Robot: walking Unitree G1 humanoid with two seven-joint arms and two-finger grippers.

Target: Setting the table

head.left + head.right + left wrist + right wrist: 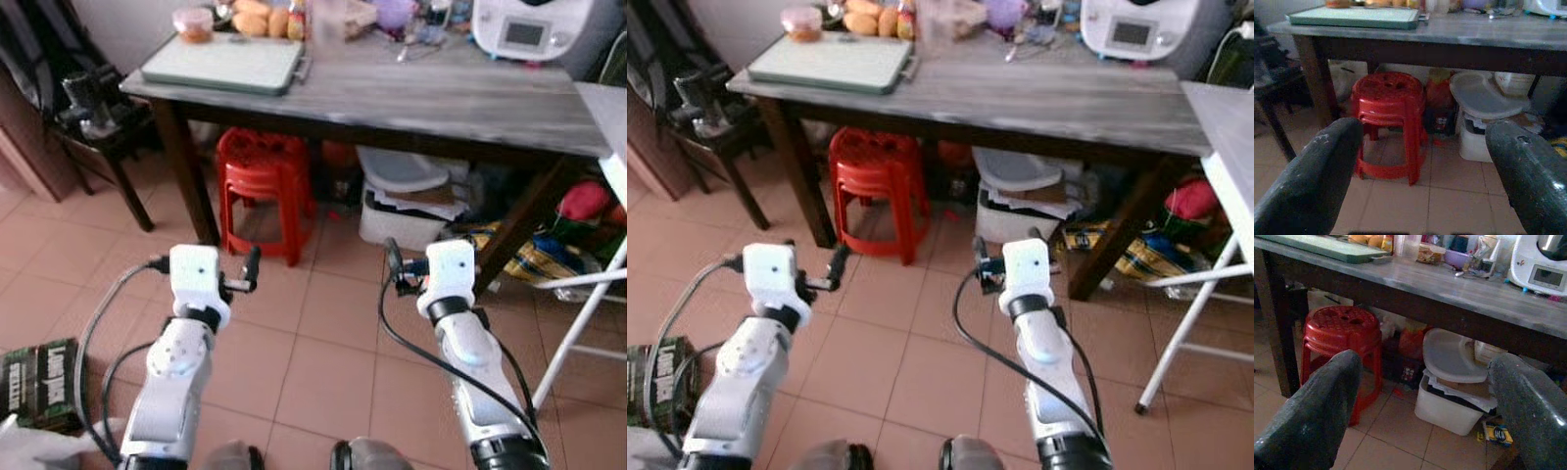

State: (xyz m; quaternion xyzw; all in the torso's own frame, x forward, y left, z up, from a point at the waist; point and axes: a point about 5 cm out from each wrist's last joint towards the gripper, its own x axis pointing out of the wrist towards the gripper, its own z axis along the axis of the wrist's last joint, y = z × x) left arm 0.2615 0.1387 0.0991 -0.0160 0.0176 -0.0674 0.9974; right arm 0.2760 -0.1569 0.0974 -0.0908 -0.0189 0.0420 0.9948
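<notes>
A robot stands on a tiled floor (313,343) facing a long grey-topped table (460,103), seen from its head camera looking down and forward.

At about ten o'clock in the head view, a dark chair (98,127) stands just beside the table's left end. On that end of the table, near eleven o'clock, lies a pale green tray (225,61), flat and rectangular with a small handle on its right edge. Behind it sit a lidded tub (193,23) and some orange-brown food (260,20). The tray looks stiff and fairly light (a judgement from its thin rim), but smooth and likely slippery; the rim or the handle seems the best place to grip.

Under the table stands a red plastic stool (263,186), then a white lidded bin (402,196).

The left gripper (245,274) hangs low at about seven o'clock, its fingers (1308,181) spread wide and holding nothing. The right gripper (397,266), at about five o'clock, is likewise spread wide and empty, fingers (1312,411) well apart.

At twelve o'clock the tabletop holds clutter too blurred to name. At one o'clock sits a white kitchen appliance (529,27) with a small screen. Both grippers are well apart from everything on the table.
</notes>
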